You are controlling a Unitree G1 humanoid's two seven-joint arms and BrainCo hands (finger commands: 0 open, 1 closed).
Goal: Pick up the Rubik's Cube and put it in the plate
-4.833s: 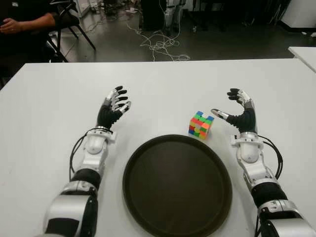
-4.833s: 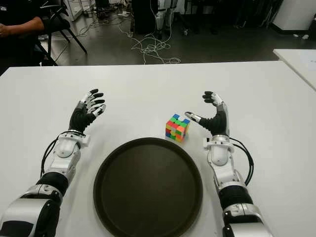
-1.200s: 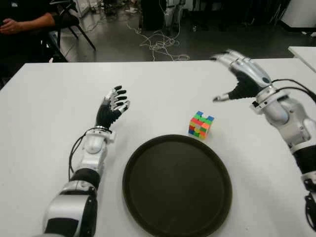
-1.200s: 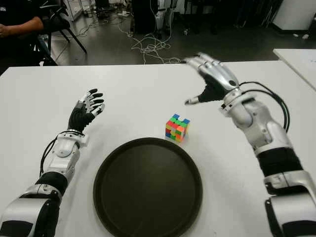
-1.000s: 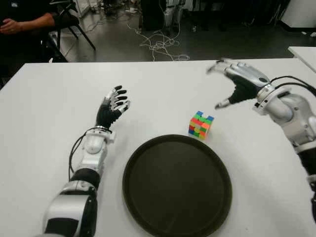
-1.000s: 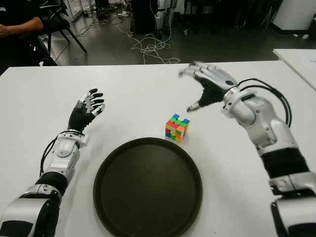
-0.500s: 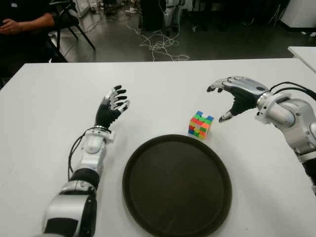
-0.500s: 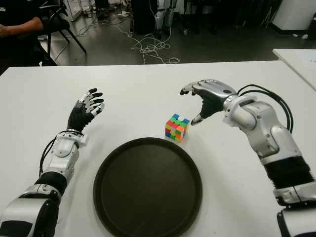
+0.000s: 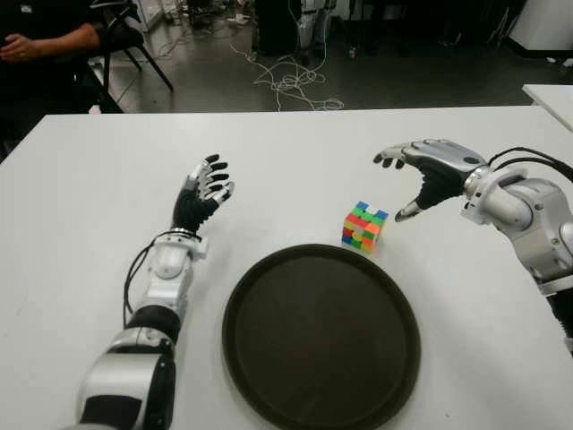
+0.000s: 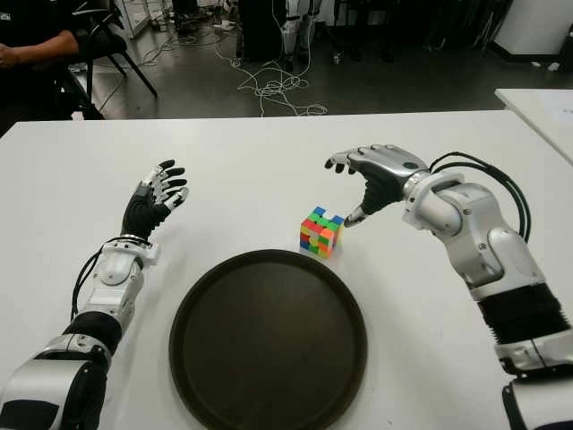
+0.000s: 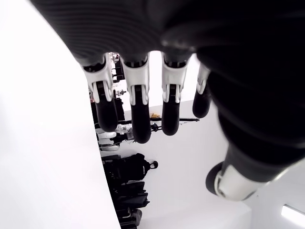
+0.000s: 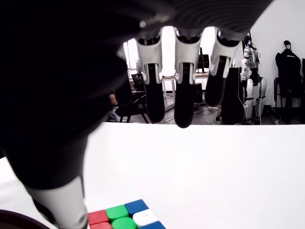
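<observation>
The Rubik's Cube (image 9: pixel 363 227) stands on the white table (image 9: pixel 286 152) just beyond the far right rim of the round dark plate (image 9: pixel 321 333). My right hand (image 9: pixel 414 177) hovers to the cube's right and slightly behind it, fingers spread and holding nothing; its thumb tip is near the cube's upper right corner without touching. In the right wrist view the cube's top (image 12: pixel 125 220) shows below the open fingers (image 12: pixel 183 95). My left hand (image 9: pixel 202 193) shows left of the plate, idle, fingers relaxed and empty.
A person's arm (image 9: pixel 49 40) and a chair show beyond the table's far left corner. Cables (image 9: pixel 291 81) lie on the floor behind the table. Another white table's corner (image 9: pixel 551 94) shows at the right edge.
My right hand rose from beside the cube, swung up over the table, then came down toward the cube's right side. In the last half second it held still. The cube and left hand stayed put.
</observation>
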